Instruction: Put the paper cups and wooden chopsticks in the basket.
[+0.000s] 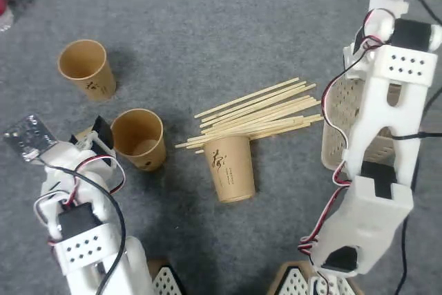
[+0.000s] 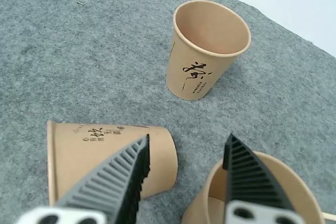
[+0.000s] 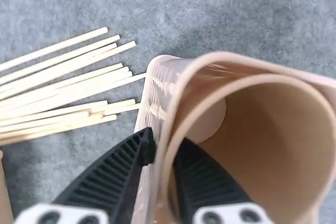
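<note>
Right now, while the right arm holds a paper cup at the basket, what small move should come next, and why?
Probably open the jaws of the right gripper to drop the paper cup. The jaws pinch the cup's wall, and the cup is over the basket, whose rim shows close beneath it.
</note>
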Controlling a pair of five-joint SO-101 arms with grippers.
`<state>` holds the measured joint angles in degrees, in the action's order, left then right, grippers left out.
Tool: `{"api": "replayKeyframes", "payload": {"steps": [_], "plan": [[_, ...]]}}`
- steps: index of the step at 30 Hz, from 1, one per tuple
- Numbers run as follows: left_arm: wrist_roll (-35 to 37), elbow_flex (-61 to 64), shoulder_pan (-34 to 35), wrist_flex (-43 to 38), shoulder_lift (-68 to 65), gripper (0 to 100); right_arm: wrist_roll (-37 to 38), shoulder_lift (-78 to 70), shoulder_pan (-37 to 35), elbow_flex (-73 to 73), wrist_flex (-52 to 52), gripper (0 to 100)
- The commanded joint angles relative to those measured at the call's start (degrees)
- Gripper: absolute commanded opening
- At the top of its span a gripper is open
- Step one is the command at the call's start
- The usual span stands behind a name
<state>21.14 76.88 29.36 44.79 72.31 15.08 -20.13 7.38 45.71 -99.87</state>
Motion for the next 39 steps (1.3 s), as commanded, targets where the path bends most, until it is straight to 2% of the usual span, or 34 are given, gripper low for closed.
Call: {"api": "replayKeyframes", "payload": {"steps": [1,3,9,13,20,25,33,39], "plan": [[0.26,-0.40,-0.44,-1.23,0.79,22,4.13,7.25,-1.36,6.07,-2.59,22.1],[0.26,-0.40,-0.44,-1.23,0.79,22,6.33,9.63,-2.51,6.51,-2.68,27.4],[0.26,-0.31,-0.53,-1.23,0.79,22,8.97,17.98,-7.96,6.51,-2.59,21.8],[0.26,-0.22,-0.53,-1.23,0.79,22,11.87,24.66,-16.40,5.80,-3.03,20.9],[0.26,-0.22,-0.35,-1.23,0.79,22,12.48,30.73,-31.96,-18.20,-2.59,20.9],[0.26,-0.22,-0.35,-1.23,0.79,22,21.98,30.02,-38.37,-31.03,-2.51,20.9],[0.26,-0.22,-0.26,-1.23,0.79,22,41.14,27.03,-41.19,-34.11,-2.77,20.9],[0.18,-0.22,-0.26,-1.23,0.79,22,46.77,15.60,-42.95,-33.41,-2.68,20.9]]}}
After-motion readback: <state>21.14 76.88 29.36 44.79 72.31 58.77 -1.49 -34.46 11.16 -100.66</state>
